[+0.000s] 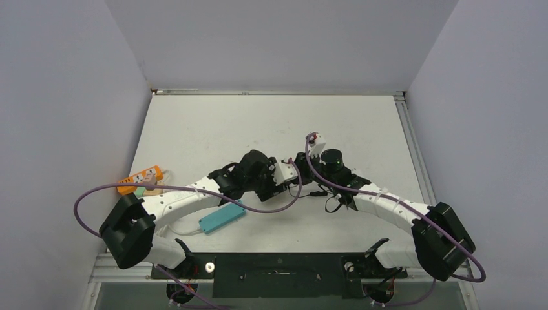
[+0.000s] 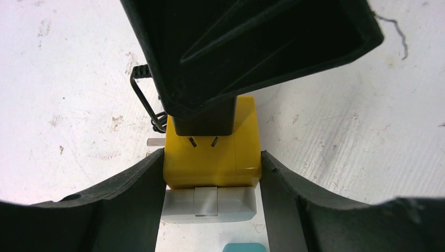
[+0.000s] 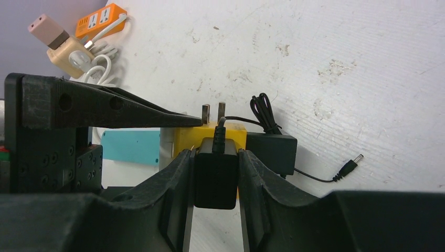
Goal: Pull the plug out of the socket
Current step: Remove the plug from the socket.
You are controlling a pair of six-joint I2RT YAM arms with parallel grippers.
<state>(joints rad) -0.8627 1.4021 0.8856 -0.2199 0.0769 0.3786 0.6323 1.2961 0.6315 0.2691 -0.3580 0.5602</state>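
Note:
A yellow socket block with a white base stands on the table between my left gripper fingers, which are shut on its sides. A black plug sits against the socket's face, just above two slanted slots. My right gripper is shut on this black plug, with the yellow socket behind it. Two metal prongs stick out of the socket's far end. In the top view both grippers, left and right, meet mid-table and hide the socket.
The black plug's coiled cable and barrel tip lie right beside the socket. A teal box lies near the left arm. An orange power strip and a beige adapter sit at the left edge.

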